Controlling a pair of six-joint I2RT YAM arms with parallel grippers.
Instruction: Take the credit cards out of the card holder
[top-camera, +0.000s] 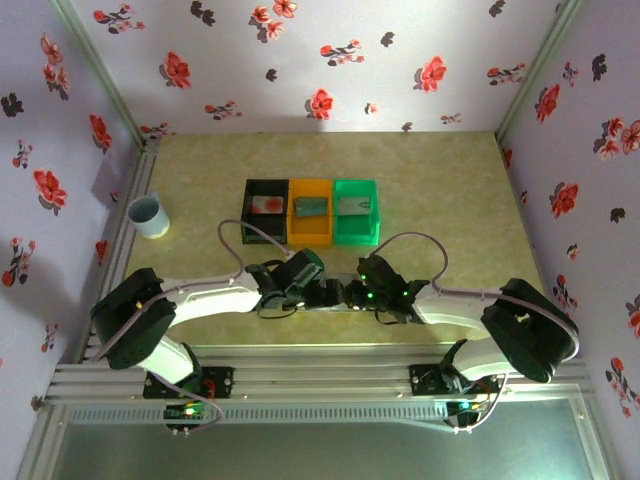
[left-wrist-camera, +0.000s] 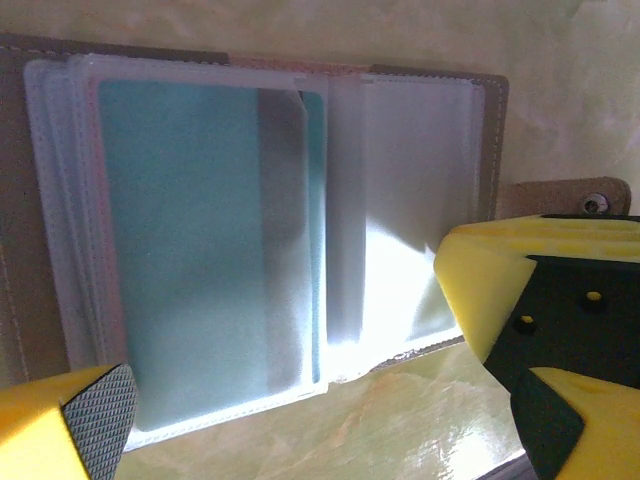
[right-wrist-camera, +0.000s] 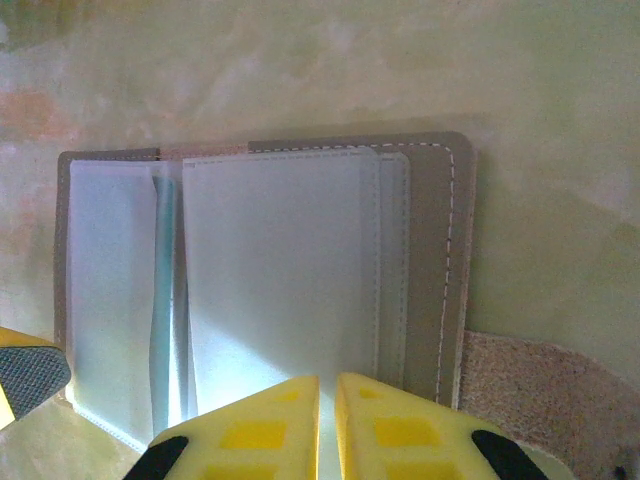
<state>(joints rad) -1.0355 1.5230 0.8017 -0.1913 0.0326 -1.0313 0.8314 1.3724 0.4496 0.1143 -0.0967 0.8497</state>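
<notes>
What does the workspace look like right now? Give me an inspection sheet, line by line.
Surface: glossy, marbled yellow-green table.
Job's things: card holder lies open; teal card in a sleeve; three cards lie one per bin.
Clutter: pale cup, far left.
Pincers: left pincer open over the holder; right pincer shut at its sleeves.
Cables: grey loops over both arms.
Surroundings: floral walls.
</notes>
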